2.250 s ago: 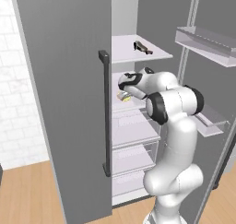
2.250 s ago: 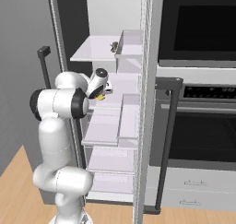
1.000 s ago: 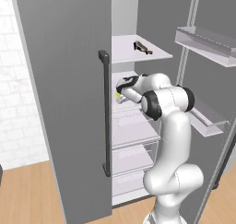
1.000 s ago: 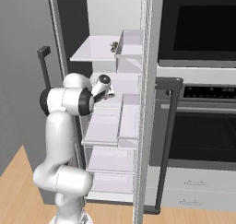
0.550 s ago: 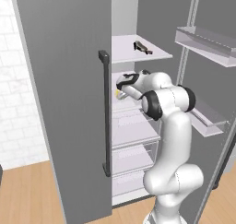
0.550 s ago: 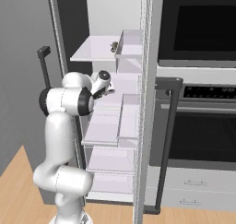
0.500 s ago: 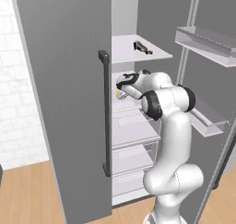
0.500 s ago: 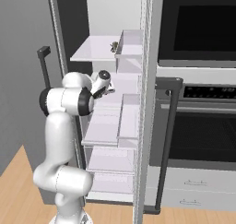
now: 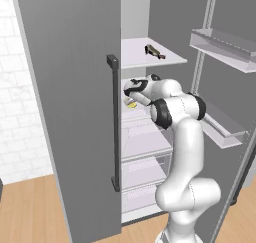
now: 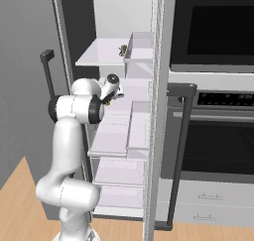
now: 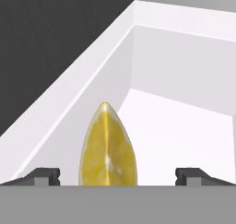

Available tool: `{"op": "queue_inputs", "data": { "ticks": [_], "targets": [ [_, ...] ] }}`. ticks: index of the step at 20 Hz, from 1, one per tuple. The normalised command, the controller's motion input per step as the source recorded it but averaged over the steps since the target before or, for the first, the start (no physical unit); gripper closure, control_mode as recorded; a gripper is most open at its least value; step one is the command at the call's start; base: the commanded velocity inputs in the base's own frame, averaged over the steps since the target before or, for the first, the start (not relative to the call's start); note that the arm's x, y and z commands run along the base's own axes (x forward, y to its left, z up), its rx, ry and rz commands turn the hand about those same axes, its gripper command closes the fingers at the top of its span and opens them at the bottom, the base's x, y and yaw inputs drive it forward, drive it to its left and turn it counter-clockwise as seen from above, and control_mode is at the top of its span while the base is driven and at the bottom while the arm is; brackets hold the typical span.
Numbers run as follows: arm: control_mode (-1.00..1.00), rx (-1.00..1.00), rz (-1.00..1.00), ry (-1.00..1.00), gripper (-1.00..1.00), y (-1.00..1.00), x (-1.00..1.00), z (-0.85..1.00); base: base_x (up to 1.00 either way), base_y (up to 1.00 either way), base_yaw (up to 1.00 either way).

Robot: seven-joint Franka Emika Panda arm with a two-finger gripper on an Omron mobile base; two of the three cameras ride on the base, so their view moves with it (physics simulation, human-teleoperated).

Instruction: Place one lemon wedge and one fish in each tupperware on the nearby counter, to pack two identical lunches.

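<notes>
Small yellow lemon wedge (image 11: 109, 147) lying on the white floor of the fridge's second shelf (image 11: 184, 131), pointed end away from the hand camera, cut face up with pale centre line showing; lower end cut off by the bottom of that view. Sits between the two dark finger tips (image 11: 42, 176), nearer the left one in the hand view, touching neither as far as can be seen. Two-finger gripper (image 11: 120, 177) spread wide, nothing held. Same wedge (image 9: 131, 104) seen as a small yellow spot in the left base view just below the dark hand (image 9: 132, 87); barely a speck in the right base view, mostly hidden behind the wrist.

Small dark brown fish (image 9: 153, 50) on the white upper shelf (image 9: 135, 57) above, well apart from the gripper; shape hard to make out, in the right base view (image 10: 123, 49) only a dark smudge toward the shelf's right side.

White robot arm (image 9: 180, 137) reaching into the open tall grey fridge (image 9: 70, 112), elbow covering part of the middle shelves. Grey left door with long dark bar handle (image 9: 114, 122) blocks the shelf's left side. Clear door bins (image 9: 222, 44) on the right door. Black wall oven (image 10: 213, 121) beside the fridge, cut off at the right edge
</notes>
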Motion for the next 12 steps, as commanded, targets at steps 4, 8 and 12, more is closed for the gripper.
{"op": "queue_inputs", "data": {
  "ticks": [4,8,12],
  "targets": [
    [-1.0,0.0,0.0,0.0,-1.0,0.13,0.2,-0.3,0.0,0.0,0.0],
    [-1.0,0.0,0.0,0.0,-1.0,0.14,0.24,-0.62,0.0,0.0,0.0],
    [-1.0,0.0,0.0,0.0,-1.0,0.13,0.11,-0.32,0.0,0.0,0.0]
  ]
}}
